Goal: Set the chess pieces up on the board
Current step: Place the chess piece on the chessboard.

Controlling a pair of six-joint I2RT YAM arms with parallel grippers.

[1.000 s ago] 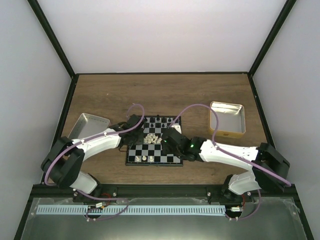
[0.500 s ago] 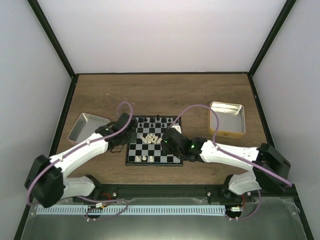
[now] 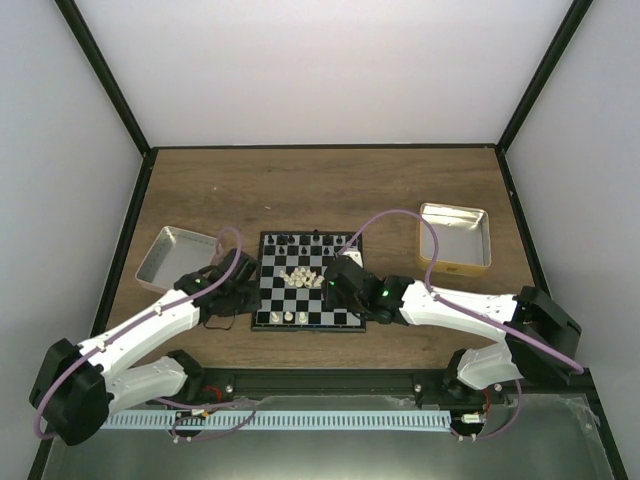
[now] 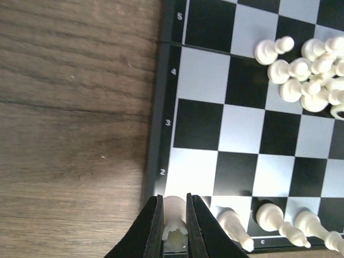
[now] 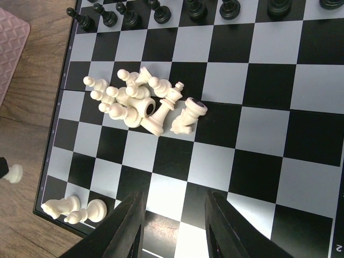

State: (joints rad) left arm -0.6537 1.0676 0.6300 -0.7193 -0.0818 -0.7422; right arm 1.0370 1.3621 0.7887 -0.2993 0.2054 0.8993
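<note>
Brown wood table carries the board (image 3: 305, 282) at its centre, with black chess pieces (image 3: 312, 240) ranked along the far row, a white heap (image 5: 137, 102) toppled mid-board and three white pieces (image 4: 269, 217) standing on the near row. Left fingers (image 4: 173, 215) are clenched on a white piece (image 4: 174, 236) at the board's near-left corner, probably to seat it on the corner square, where border and neighbour leave little margin. Right fingers (image 5: 174, 215) hover parted and empty over free near squares; bare wood separates the board from the silver tray (image 3: 165, 255) and the gold-rimmed tin (image 3: 455, 240).
</note>
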